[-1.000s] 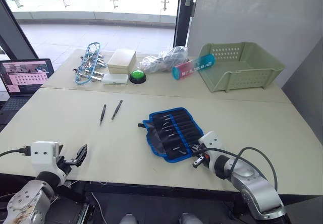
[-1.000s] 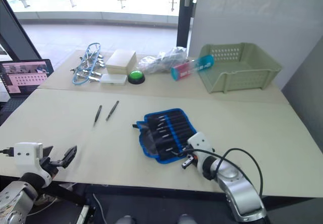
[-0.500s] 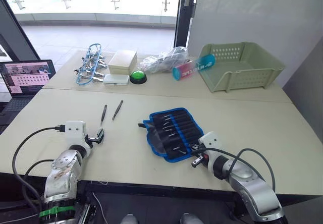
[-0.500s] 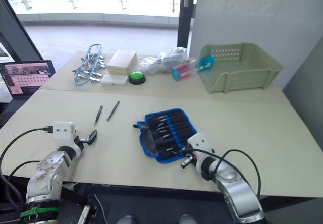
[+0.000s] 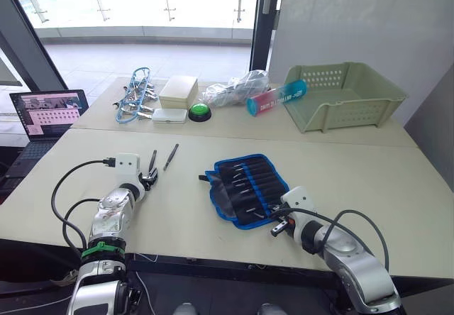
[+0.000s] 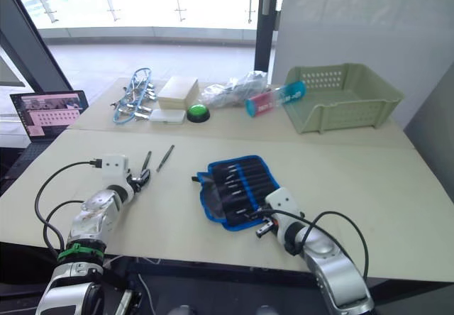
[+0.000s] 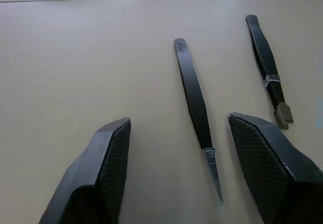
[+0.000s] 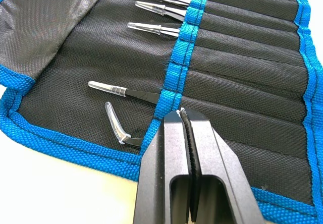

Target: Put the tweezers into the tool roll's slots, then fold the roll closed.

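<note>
You had the left gripper (image 7: 176, 148) spread wide over the table (image 5: 177, 208), straddling the nearer of two loose tweezers (image 7: 194, 103); its tip lay between your fingers (image 7: 101, 163), its handle pointing away from you. The other loose pair (image 7: 267, 65) lay just beyond your far finger, close enough to get caught. To do this pick well, I judge you needed to centre on the nearer pair's thicker middle, come down flat, and close without nudging its neighbour. The left gripper held nothing and touched nothing.

The right gripper (image 8: 184, 128) was clenched and empty, its tips resting on the tool roll (image 5: 245, 191), at the blue band above the slots (image 8: 237, 77). Several capped tweezer tips (image 8: 151, 28) stuck out of the slots just ahead of it.
</note>
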Available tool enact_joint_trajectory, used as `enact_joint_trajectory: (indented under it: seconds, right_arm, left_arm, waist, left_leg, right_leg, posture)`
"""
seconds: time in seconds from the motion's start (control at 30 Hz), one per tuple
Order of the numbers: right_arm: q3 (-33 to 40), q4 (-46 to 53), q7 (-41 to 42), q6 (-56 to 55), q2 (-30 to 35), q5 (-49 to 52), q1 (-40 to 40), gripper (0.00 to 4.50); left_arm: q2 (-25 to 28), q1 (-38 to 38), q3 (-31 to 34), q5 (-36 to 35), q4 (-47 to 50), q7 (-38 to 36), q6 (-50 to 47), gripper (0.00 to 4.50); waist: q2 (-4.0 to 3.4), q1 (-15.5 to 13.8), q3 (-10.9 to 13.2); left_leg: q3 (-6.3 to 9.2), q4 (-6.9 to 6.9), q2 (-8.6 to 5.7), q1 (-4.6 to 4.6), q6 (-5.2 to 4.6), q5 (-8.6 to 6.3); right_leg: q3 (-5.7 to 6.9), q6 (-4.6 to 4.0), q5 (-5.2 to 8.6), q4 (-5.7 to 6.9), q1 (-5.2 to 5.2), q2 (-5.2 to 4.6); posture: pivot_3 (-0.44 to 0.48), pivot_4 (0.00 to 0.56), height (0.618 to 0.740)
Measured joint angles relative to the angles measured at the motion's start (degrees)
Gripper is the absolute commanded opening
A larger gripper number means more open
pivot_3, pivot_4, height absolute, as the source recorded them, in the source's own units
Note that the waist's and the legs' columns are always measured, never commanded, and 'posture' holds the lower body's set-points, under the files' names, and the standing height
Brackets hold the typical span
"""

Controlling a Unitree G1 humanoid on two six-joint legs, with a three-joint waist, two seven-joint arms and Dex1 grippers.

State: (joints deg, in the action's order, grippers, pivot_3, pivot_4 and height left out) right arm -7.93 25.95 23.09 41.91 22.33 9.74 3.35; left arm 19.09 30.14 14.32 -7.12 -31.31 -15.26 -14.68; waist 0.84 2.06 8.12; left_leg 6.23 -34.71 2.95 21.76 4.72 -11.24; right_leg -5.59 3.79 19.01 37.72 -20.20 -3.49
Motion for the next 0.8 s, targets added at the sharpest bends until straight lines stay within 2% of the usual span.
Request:
enact_joint_trajectory:
  seconds: [0.2,0.5,0.6,0.73,0.8]
  right_arm:
    - [0.0,0.4,0.0,0.0,0.0,0.0,-0.3,0.00]
    - [-0.2,0.6,0.0,0.0,0.0,0.0,-0.3,0.00]
    - [-0.3,1.0,0.0,0.0,0.0,0.0,-0.4,0.00]
    - [-0.4,1.6,0.1,0.0,0.0,0.2,-0.3,0.00]
    - [-0.4,1.7,0.1,0.1,0.0,0.4,-0.3,0.00]
  left_arm:
    - [0.4,0.6,0.6,0.0,-1.0,0.0,0.0,0.04]
    - [1.5,-0.1,0.8,0.0,-0.1,-0.4,1.9,0.04]
    - [1.6,-1.4,0.9,-0.3,2.8,-0.4,1.9,0.04]
    - [3.1,-2.5,-2.2,0.2,11.8,-2.4,1.6,0.04]
    - [4.1,-2.5,-3.3,-1.2,17.6,-5.2,-1.2,0.04]
  waist:
    - [-0.01,0.0,0.0]
    - [0.04,0.1,0.0]
    - [0.30,0.2,0.2]
    - [1.06,0.4,0.6]
    - [1.10,0.5,0.6]
  left_leg:
    - [0.00,0.06,0.00,0.02,0.00,0.00]
    - [0.00,0.10,0.00,0.07,0.00,0.00]
    - [0.02,0.16,0.01,0.22,0.00,0.00]
    - [0.08,0.17,0.04,0.60,0.04,0.02]
    - [0.07,0.15,0.03,0.62,0.04,0.02]
  right_leg:
    - [0.00,0.02,0.01,-0.08,-0.01,0.00]
    - [0.01,0.02,0.01,-0.11,-0.07,0.00]
    - [0.02,-0.04,-0.02,-0.13,-0.20,0.00]
    - [0.05,-0.39,-0.23,-0.13,-0.56,0.03]
    - [0.03,-0.39,-0.23,-0.14,-0.56,0.01]
  posture:
    - [0.000,0.150,0.740]
    - [0.000,0.150,0.740]
    - [0.000,0.150,0.740]
    - [0.000,0.150,0.740]
    - [0.000,0.150,0.740]
